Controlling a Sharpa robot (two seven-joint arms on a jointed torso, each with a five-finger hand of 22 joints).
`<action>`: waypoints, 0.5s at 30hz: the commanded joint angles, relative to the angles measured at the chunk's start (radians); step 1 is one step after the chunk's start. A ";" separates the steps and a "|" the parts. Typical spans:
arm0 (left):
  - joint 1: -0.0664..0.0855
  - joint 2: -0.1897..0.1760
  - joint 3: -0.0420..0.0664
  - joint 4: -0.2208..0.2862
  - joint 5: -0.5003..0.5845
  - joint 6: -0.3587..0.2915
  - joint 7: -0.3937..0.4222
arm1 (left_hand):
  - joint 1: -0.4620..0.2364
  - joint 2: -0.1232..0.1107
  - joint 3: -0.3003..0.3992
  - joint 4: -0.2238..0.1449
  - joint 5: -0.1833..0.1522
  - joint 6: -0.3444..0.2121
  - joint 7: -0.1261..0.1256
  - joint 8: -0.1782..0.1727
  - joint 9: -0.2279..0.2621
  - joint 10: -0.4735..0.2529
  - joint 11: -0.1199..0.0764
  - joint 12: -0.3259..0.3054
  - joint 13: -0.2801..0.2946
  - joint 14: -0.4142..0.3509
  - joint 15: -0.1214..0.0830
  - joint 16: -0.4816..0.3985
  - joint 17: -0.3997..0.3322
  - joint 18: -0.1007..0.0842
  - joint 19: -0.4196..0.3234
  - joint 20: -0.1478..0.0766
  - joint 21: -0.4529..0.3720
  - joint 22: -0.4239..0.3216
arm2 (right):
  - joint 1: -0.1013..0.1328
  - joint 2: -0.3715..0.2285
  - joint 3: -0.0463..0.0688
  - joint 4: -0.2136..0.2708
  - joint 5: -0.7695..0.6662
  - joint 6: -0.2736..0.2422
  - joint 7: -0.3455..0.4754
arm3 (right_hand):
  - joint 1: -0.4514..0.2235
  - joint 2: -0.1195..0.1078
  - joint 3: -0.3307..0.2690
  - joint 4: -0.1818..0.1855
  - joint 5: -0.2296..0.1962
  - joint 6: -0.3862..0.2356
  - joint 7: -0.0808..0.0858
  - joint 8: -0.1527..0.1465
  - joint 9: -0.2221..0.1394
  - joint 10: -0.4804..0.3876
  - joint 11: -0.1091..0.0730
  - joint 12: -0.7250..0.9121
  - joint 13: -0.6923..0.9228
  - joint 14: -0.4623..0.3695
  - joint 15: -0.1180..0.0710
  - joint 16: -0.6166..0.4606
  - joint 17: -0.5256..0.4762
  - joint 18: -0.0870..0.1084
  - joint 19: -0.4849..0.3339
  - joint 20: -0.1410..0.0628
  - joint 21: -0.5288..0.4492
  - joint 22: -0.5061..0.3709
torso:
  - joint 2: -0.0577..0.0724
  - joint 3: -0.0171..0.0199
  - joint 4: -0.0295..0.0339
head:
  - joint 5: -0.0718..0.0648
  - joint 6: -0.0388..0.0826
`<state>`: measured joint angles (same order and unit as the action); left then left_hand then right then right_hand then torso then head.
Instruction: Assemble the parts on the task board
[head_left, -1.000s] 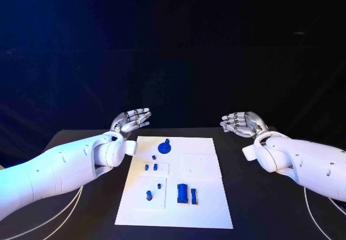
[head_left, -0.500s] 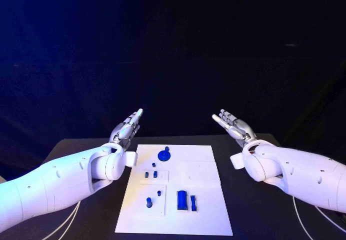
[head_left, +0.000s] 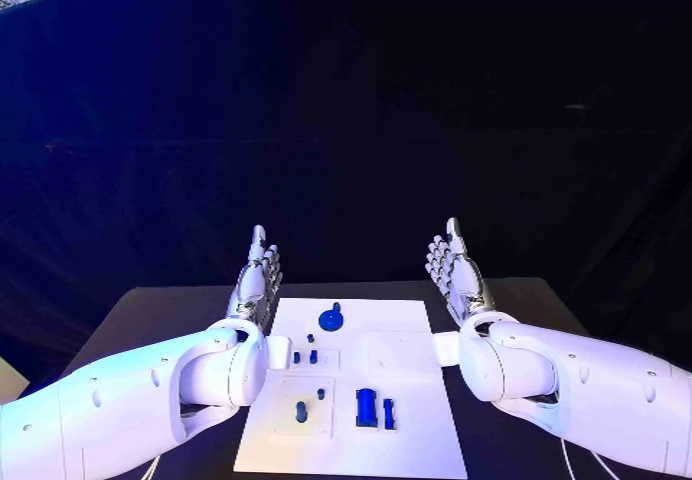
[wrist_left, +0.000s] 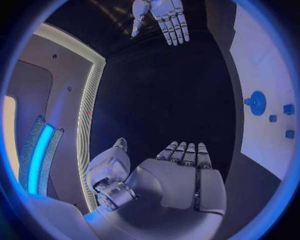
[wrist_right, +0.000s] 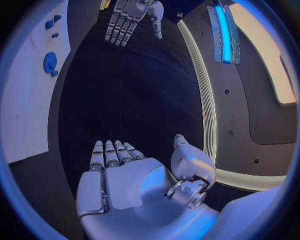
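Note:
The white task board (head_left: 404, 345) lies in the middle of the black table. On it sit a round blue part (head_left: 332, 320) near the far end, small blue pegs (head_left: 304, 356) in a recess, another peg (head_left: 300, 411) nearer me, and two upright blue blocks (head_left: 374, 408). My left hand (head_left: 257, 280) is raised above the board's far left corner, fingers straight and empty. My right hand (head_left: 456, 272) is raised opposite it, flat and empty. In the left wrist view my left hand (wrist_left: 181, 177) is open, with the board (wrist_left: 262, 75) beside it. In the right wrist view my right hand (wrist_right: 125, 175) is open too.
The black tabletop (head_left: 159, 310) runs around the board on both sides. A dark backdrop stands behind it. Each wrist view shows the opposite hand (wrist_left: 159, 17) (wrist_right: 128, 17) held up across the board.
Both hands rose and turned from inward-pointing, half-curled poses to flat, upright, facing each other. The arms moved inward toward the board. The camera view shifted upward.

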<state>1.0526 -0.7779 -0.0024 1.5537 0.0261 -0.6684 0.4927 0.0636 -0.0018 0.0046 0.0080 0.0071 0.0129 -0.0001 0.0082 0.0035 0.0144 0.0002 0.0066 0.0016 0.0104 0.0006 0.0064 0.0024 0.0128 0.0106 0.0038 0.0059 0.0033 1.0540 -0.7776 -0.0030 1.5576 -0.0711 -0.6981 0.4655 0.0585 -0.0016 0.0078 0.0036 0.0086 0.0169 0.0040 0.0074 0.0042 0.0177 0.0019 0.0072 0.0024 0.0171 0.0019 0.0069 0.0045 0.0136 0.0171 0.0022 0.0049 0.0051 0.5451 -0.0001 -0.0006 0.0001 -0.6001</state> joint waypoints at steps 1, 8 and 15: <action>-0.003 -0.002 0.002 0.016 -0.026 -0.101 0.027 | -0.064 0.002 -0.005 -0.008 -0.007 -0.013 0.000 -0.008 -0.003 -0.014 0.000 -0.007 -0.002 -0.010 -0.001 -0.006 -0.002 -0.013 -0.011 -0.004 -0.006 -0.003 | -0.004 -0.002 0.003 0.012 0.071 -0.072 0.054 | -0.058 0.002 -0.008 -0.004 -0.009 -0.017 -0.004 -0.007 -0.004 -0.018 -0.002 -0.007 -0.002 -0.017 -0.002 -0.007 -0.005 -0.014 -0.017 -0.002 -0.005 -0.005 | -0.001 0.0001 0.0006 | 0.000 0.000; -0.003 -0.002 0.002 0.016 -0.026 -0.102 0.027 | -0.064 0.002 -0.005 -0.008 -0.007 -0.013 0.000 -0.008 -0.003 -0.014 0.000 -0.007 -0.002 -0.010 -0.001 -0.006 -0.002 -0.013 -0.011 -0.004 -0.006 -0.003 | -0.004 -0.002 0.003 0.012 0.071 -0.072 0.054 | -0.058 0.002 -0.008 -0.004 -0.009 -0.017 -0.004 -0.007 -0.004 -0.018 -0.002 -0.007 -0.002 -0.017 -0.002 -0.007 -0.005 -0.014 -0.017 -0.002 -0.005 -0.005 | -0.001 0.0001 0.0006 | 0.000 0.000; -0.003 -0.002 0.002 0.016 -0.026 -0.102 0.027 | -0.064 0.002 -0.005 -0.008 -0.007 -0.013 0.000 -0.008 -0.003 -0.014 0.000 -0.007 -0.002 -0.010 -0.001 -0.006 -0.002 -0.013 -0.011 -0.004 -0.006 -0.003 | -0.004 -0.002 0.003 0.012 0.071 -0.072 0.054 | -0.058 0.002 -0.008 -0.004 -0.009 -0.017 -0.004 -0.007 -0.004 -0.018 -0.002 -0.007 -0.002 -0.017 -0.002 -0.007 -0.005 -0.014 -0.017 -0.002 -0.005 -0.005 | -0.001 0.0001 0.0006 | 0.000 0.000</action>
<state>1.0500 -0.7808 -0.0011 1.5671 0.0139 -0.7561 0.5005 0.0063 0.0009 0.0001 0.0039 0.0034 0.0074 -0.0020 0.0035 0.0008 0.0036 0.0002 0.0066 0.0010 0.0054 -0.0015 0.0064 0.0009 0.0130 0.0053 -0.0015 0.0059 0.0009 1.0503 -0.7799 -0.0007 1.5679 -0.0038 -0.7637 0.4964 0.0053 -0.0002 0.0041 -0.0001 0.0052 0.0038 -0.0004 0.0035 0.0009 0.0038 -0.0014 0.0035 0.0009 0.0050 -0.0002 0.0069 0.0009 0.0138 0.0047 0.0003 0.0049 0.0009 0.5443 0.0001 0.0000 0.0000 -0.6000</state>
